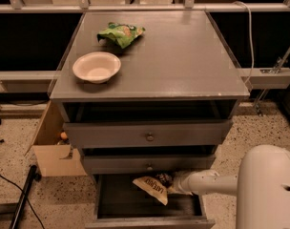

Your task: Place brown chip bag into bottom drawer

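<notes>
The brown chip bag (152,189), with a dark middle and pale yellow ends, hangs tilted over the inside of the open bottom drawer (150,220), just under the middle drawer's front. My gripper (170,184) reaches in from the right on a white arm (207,183) and is shut on the bag's right end. The gripper's tip is partly hidden by the bag. The drawer is pulled out and its dark floor shows beneath the bag.
A white bowl (96,67) and a green chip bag (121,34) lie on the grey cabinet top (183,56). Two shallower drawers with knobs (149,137) sit above. A cardboard box (52,151) stands at the cabinet's left. My white body (269,190) fills the lower right.
</notes>
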Controlling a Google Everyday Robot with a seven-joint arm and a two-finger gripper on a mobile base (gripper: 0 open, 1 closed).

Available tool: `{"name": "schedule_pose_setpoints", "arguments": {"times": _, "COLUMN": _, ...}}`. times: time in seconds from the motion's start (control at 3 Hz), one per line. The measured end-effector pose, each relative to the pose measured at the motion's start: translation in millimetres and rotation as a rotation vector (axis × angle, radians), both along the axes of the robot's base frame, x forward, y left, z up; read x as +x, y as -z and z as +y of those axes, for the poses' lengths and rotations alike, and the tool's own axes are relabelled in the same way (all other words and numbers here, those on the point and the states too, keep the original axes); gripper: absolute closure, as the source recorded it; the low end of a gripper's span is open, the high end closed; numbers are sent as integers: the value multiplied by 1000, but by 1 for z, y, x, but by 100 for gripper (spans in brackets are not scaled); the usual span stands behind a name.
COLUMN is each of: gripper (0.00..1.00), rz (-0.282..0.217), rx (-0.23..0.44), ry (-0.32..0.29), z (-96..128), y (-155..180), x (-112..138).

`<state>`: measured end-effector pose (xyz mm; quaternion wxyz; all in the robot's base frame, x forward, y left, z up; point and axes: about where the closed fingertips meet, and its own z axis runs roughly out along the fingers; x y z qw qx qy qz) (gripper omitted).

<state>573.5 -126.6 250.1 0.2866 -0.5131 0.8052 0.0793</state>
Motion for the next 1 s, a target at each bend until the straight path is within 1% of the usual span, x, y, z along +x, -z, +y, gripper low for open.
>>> {"name": "schedule_pose_setpoints", "arguments": {"times": 0.67, "gripper": 100, "rz": -10, "rx": -8, "ry": -33, "z": 3, "y": 8, "x": -8}}
{"name": "schedule_pose_setpoints", "arguments": {"times": 1.0, "gripper": 100, "rz": -5, "rx": -10, "ry": -41, "z": 3, "y": 19, "x": -11}}
